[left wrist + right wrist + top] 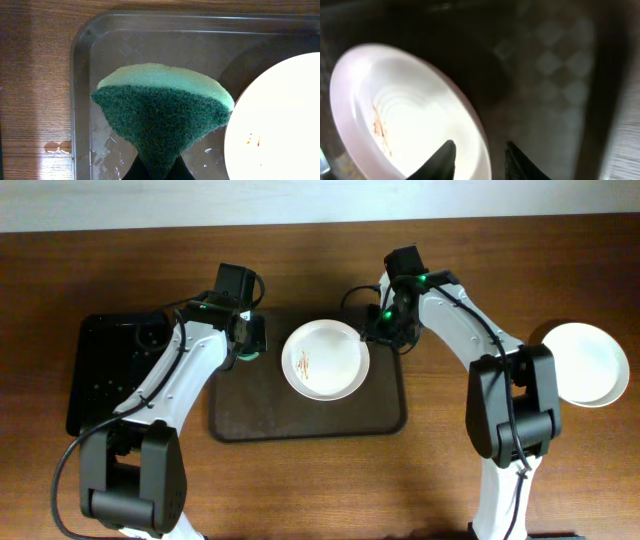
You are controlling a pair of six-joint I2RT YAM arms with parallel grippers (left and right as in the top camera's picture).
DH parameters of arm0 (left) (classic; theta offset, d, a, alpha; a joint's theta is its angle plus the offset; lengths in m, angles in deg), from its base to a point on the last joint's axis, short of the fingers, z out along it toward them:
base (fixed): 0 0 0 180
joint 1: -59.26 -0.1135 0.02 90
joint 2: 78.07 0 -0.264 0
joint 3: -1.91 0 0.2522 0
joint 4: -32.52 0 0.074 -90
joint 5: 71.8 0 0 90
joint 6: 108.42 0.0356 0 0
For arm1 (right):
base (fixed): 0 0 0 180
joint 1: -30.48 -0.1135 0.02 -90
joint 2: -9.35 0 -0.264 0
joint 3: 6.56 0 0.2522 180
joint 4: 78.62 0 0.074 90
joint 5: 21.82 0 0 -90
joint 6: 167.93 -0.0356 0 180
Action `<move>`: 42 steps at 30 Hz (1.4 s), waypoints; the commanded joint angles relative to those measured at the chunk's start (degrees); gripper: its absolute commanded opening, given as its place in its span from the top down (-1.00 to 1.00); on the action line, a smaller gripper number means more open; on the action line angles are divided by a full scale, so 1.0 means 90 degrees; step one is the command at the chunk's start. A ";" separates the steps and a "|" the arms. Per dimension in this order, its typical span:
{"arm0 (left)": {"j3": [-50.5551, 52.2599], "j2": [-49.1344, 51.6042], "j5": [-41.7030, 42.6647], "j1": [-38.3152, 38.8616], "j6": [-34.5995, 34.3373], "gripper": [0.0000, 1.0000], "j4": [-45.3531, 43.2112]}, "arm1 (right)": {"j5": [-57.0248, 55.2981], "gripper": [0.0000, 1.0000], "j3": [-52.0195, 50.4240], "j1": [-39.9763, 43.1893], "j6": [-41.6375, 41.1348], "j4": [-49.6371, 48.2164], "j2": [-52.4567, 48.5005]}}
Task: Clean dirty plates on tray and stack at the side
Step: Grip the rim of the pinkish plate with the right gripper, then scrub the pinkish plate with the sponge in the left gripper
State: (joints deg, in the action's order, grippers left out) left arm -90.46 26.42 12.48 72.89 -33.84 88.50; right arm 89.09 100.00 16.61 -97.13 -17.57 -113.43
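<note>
A white plate (pixel 325 360) with brown-orange smears lies on the dark brown tray (pixel 300 425), toward its back. My left gripper (pixel 250 342) is shut on a green sponge (pixel 160 110) and holds it over the tray's (pixel 100 45) back left corner, just left of the plate (pixel 280 125). My right gripper (pixel 385 330) is open at the plate's right rim. In the right wrist view its fingers (pixel 480 157) straddle the rim of the plate (pixel 415 110), one over the inside, one over the tray (pixel 550 80). A clean white plate (pixel 585 363) lies on the table at the far right.
A smaller glossy black tray (pixel 100 370) sits at the left, apart from the brown tray's side. Bare wooden table (pixel 320 490) lies in front of and behind the trays.
</note>
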 commanded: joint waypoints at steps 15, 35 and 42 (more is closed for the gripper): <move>-0.0019 0.0461 0.1882 0.0112 0.0253 0.99 -0.0350 | 0.1154 0.91 -0.1406 -0.0041 0.0129 -0.1212 -0.0146; -0.0019 0.1428 -0.0369 0.0622 0.0702 0.99 -0.1090 | 0.0612 0.92 -0.1406 -0.0296 -0.0066 -0.1190 -0.0146; -0.0019 0.1831 0.0542 0.0947 0.0935 0.99 -0.2079 | 0.0600 0.92 -0.1406 -0.0296 -0.0063 -0.1178 -0.0146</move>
State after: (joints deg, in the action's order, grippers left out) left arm -90.40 39.47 14.78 80.71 -28.44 70.34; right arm 98.66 88.78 14.47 -98.51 -28.94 -113.47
